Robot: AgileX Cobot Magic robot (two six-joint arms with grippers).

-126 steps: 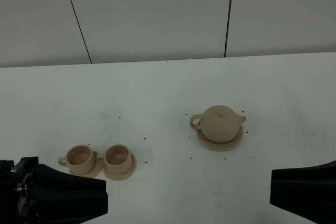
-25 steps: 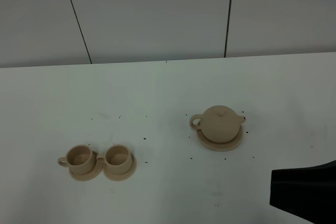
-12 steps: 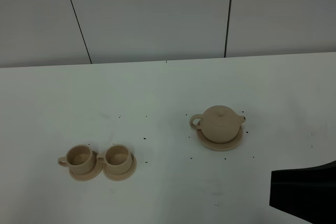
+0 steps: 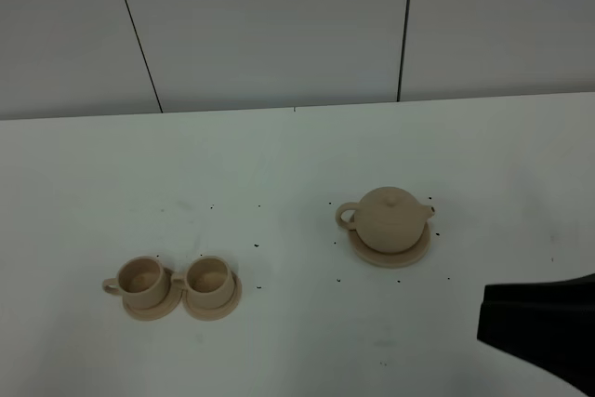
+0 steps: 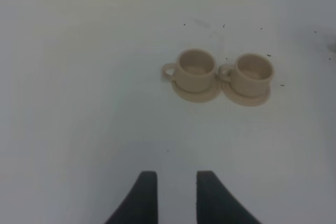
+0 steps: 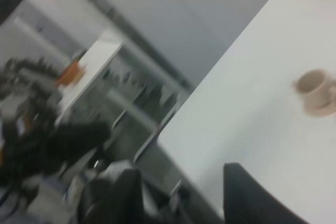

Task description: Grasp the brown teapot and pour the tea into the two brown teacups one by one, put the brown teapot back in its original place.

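The brown teapot (image 4: 390, 218) stands upright on its wide tan saucer, the original place (image 4: 416, 252), right of the table's middle. The two brown teacups (image 4: 142, 280) (image 4: 209, 277) sit side by side on small saucers at the front left. The left wrist view shows them (image 5: 196, 67) (image 5: 253, 71) well ahead of my left gripper (image 5: 172, 195), which is empty with its jaws slightly apart. My right gripper (image 6: 181, 195) is open and empty. Its arm (image 4: 544, 334) is at the front right corner, short of the teapot. One blurred teacup (image 6: 314, 86) shows in the right wrist view.
The white table (image 4: 297, 160) has small dark specks around the crockery. A grey panelled wall (image 4: 279, 25) stands behind its far edge. The right wrist view shows the table's edge and blurred lab furniture (image 6: 63, 129) beyond it.
The left arm, at the front left corner five seconds ago, has left the exterior view. The right arm has shifted slightly at the front right. Teapot and cups have not moved.
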